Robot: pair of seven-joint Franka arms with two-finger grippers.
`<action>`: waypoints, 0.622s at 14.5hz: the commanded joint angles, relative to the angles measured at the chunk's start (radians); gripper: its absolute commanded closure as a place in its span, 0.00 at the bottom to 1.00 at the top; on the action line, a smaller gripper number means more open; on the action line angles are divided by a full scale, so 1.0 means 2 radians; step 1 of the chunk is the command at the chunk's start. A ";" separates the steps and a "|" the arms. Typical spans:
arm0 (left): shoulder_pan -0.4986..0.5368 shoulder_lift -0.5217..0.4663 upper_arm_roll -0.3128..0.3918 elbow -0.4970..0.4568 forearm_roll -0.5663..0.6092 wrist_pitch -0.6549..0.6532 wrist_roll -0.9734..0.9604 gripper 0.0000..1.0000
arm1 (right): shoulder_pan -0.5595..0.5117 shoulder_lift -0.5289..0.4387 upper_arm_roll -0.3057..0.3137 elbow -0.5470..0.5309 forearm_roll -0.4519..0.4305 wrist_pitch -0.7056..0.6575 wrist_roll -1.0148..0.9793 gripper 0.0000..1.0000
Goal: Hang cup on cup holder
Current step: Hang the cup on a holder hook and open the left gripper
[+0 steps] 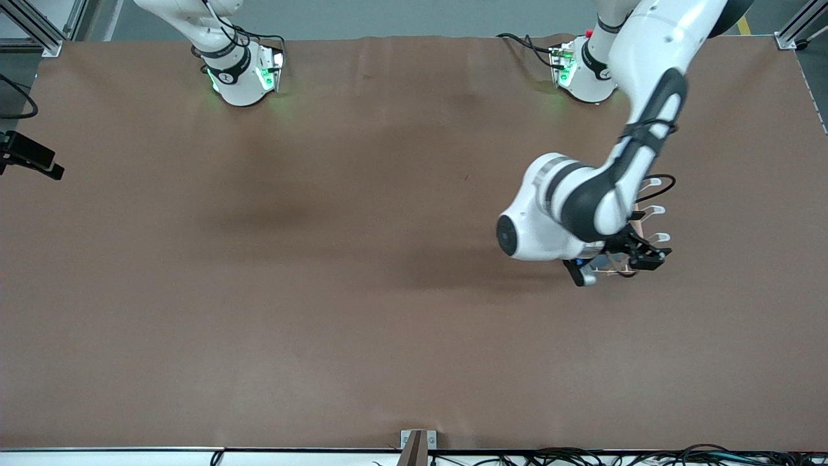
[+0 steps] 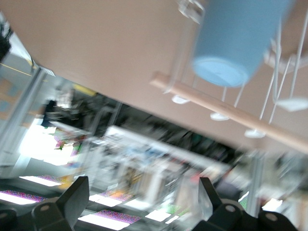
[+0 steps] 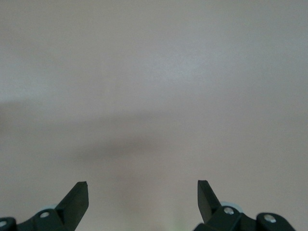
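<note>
The cup (image 2: 236, 41) is hanging on the cup holder (image 2: 226, 108), clear of the left hand (image 2: 144, 204), which is gaping released, while the right hand (image 3: 143, 202) is waiting, released too.

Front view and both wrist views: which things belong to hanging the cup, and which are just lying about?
Belongs to the job:
- cup, hanging on the cup holder
- cup holder, toward the left arm's end of the table
- left gripper, jaws open, beside the rack

Just there:
- right gripper, jaws open, waiting over bare table
- nothing else lying loose on the table
</note>
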 commanded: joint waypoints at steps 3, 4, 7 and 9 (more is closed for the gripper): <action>0.017 -0.104 0.054 0.014 -0.175 0.096 -0.106 0.00 | -0.005 -0.017 0.012 -0.018 -0.024 0.003 -0.004 0.00; 0.018 -0.126 0.077 0.011 -0.224 0.115 -0.119 0.00 | -0.006 -0.017 0.012 -0.018 -0.024 0.002 -0.001 0.00; 0.034 -0.175 0.124 0.002 -0.345 0.151 -0.134 0.00 | -0.006 -0.017 0.011 -0.017 -0.017 -0.002 0.003 0.00; 0.067 -0.219 0.124 -0.034 -0.392 0.182 -0.134 0.00 | -0.007 -0.015 0.011 -0.017 -0.015 -0.002 0.003 0.00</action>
